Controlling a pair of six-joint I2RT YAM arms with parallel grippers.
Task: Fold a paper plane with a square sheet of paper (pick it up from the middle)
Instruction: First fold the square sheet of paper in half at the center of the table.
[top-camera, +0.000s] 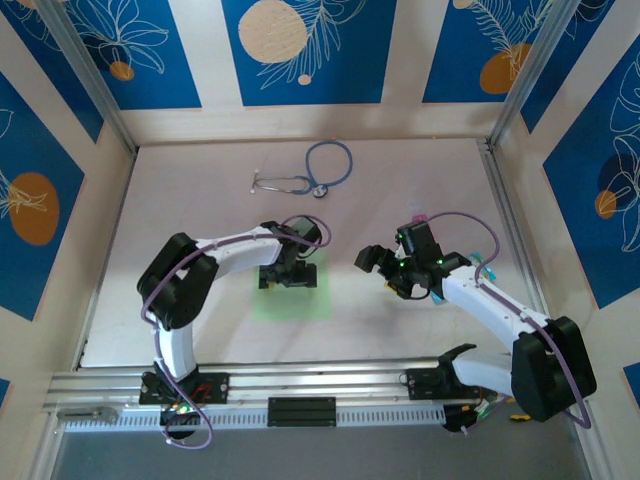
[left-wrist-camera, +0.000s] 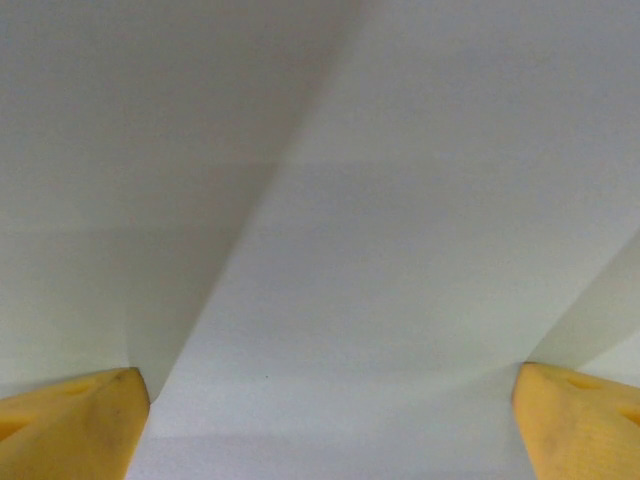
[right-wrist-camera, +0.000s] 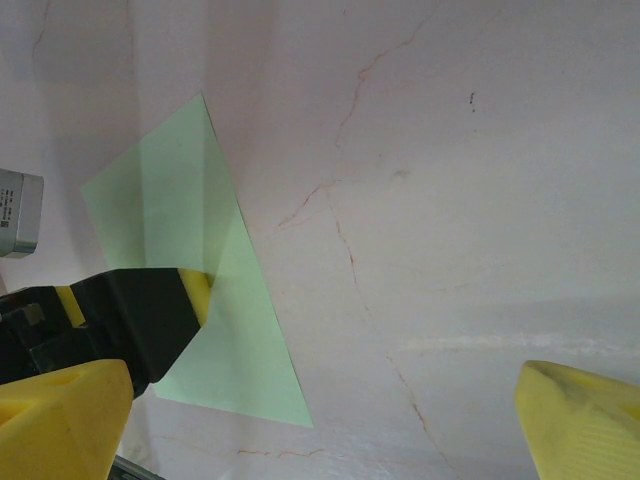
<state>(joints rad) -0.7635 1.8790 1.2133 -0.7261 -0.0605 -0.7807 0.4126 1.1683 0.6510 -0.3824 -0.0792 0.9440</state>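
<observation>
The square sheet of paper lies flat on the counter between the two arms. The left fingers are down over its middle, and the right fingers hang beside it, clear of it. A stethoscope lies well beyond.

From the left wrist, the left fingers stand spread wide, very close above a pale surface that is probably the paper.

From the right wrist, the right fingers are also spread wide and hold nothing, over bare counter. The square sheet of paper lies flat there, with one left fingertip on it.

The risk, as I judge it, is that closing on so thin and flat a sheet pushes it along the counter or crumples it. The contact seems near the middle, though a lifted sheet may droop or slip out.
</observation>
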